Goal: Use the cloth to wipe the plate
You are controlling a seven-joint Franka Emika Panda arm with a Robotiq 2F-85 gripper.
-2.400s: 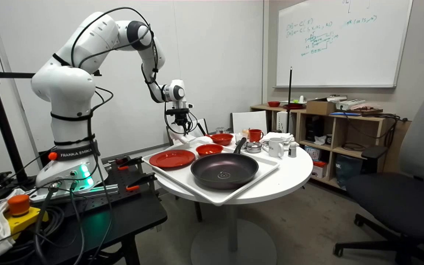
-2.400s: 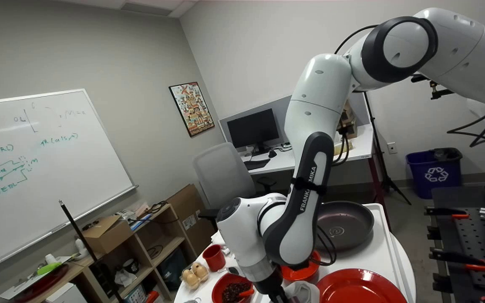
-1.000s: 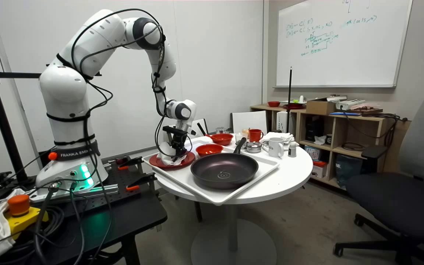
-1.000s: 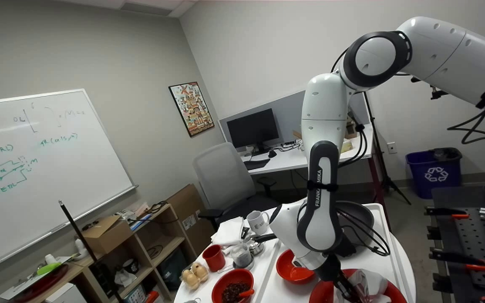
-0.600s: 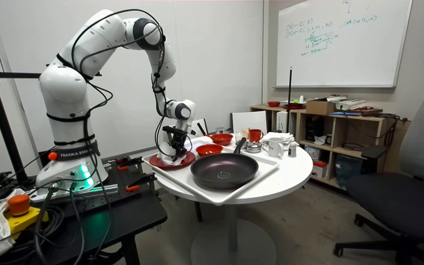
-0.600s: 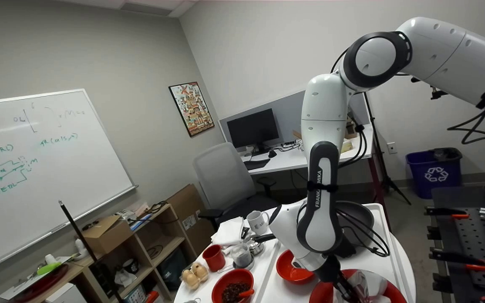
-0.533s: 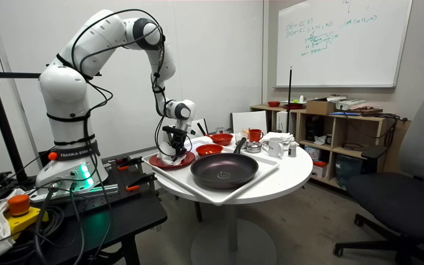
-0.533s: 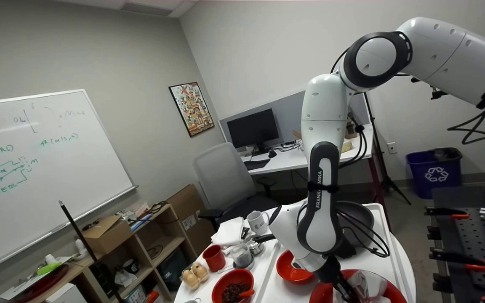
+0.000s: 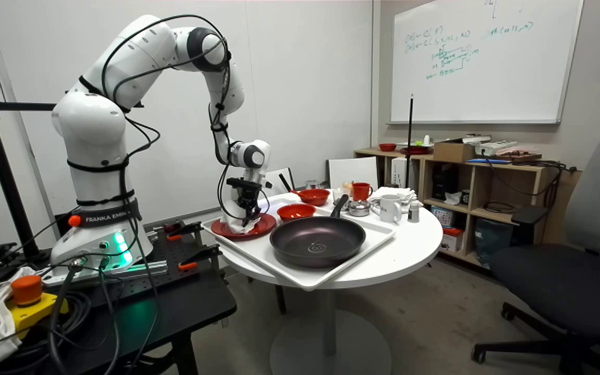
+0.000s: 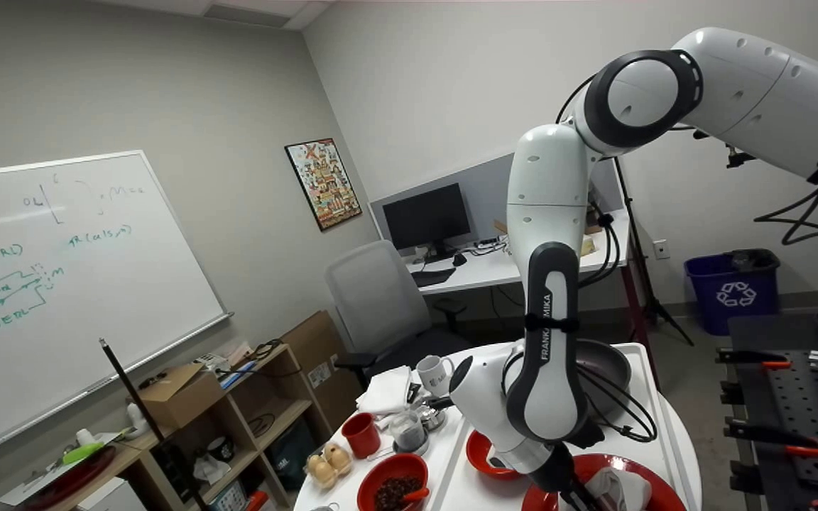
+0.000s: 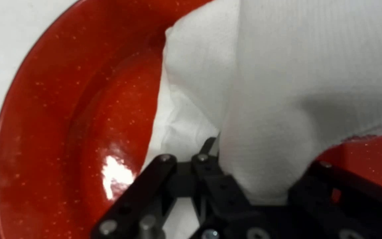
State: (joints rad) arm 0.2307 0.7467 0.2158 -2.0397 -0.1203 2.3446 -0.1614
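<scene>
The wide red plate [image 9: 267, 225] lies on the white tray's corner nearest the robot base. Bunched over it is the white cloth [image 11: 277, 66], covering the plate's middle and one side in the wrist view; lower folds rest on the plate [image 11: 45, 116]. My gripper [image 9: 249, 211] points down over the plate, shut on the cloth. In the wrist view a cloth fold bulges up between the black fingers [image 11: 207, 146] and hides most of the fingertips. In an exterior view the cloth [image 10: 625, 490] hangs beside the gripper, above the plate's red surface.
A smaller red bowl [image 9: 296, 211] and a large black pan [image 9: 300, 245] share the white tray [image 9: 263, 252] with the plate. Beyond stand a red bowl of beans [image 10: 393, 490], a red mug [image 10: 361, 434], eggs [image 10: 329, 465] and a white mug [image 9: 390, 208].
Over the last couple of seconds my gripper has carried the cloth from behind the plate onto it. Within the last half second both have shifted slightly across the plate, leftward in an exterior view.
</scene>
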